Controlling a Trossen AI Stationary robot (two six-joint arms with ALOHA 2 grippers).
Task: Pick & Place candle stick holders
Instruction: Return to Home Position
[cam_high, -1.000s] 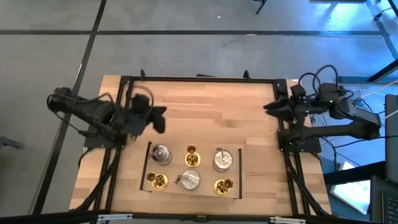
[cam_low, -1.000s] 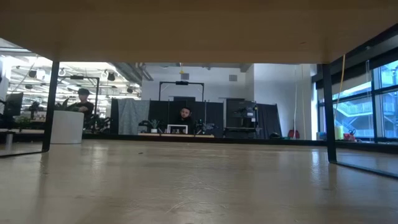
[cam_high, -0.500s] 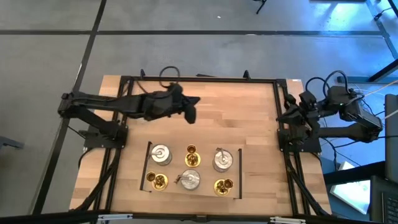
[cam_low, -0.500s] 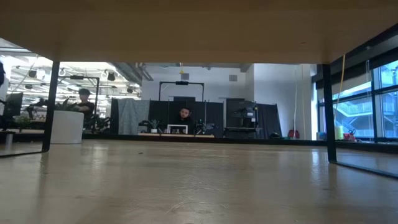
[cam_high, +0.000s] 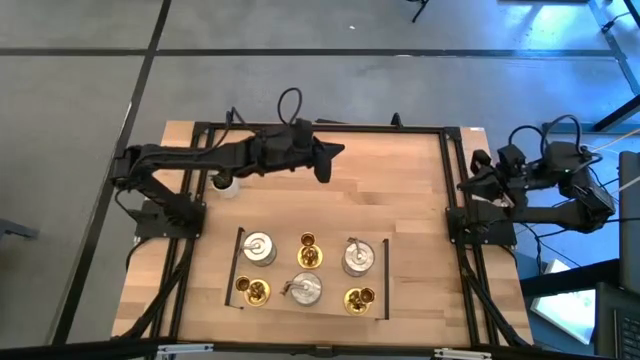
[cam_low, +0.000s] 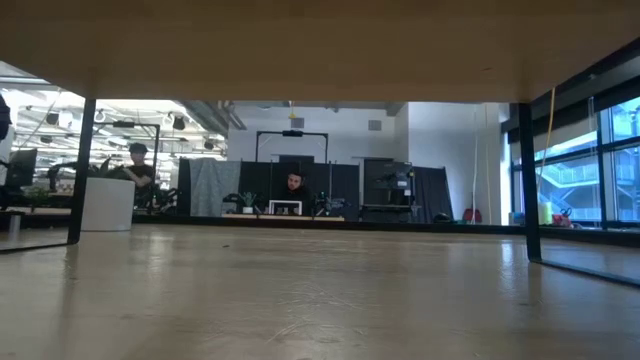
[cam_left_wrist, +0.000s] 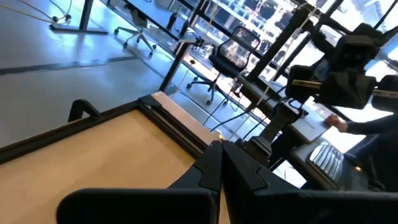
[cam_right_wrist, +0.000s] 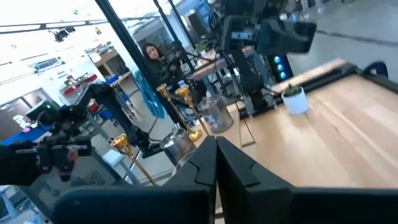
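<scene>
Hovering over the table (cam_high: 400, 190), left gripper (cam_high: 325, 165) closed.

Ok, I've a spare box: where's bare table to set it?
Bare wooden tabletop lies between the left gripper and the black-framed shelf, out to the right edge. Crowded: that shelf, holding six gold and silver candle holders. The right gripper waits at that edge.

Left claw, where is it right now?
In the high view, the left claw hangs over the far middle of the table, beyond the gold candle stick holder in the back row's middle.
</scene>
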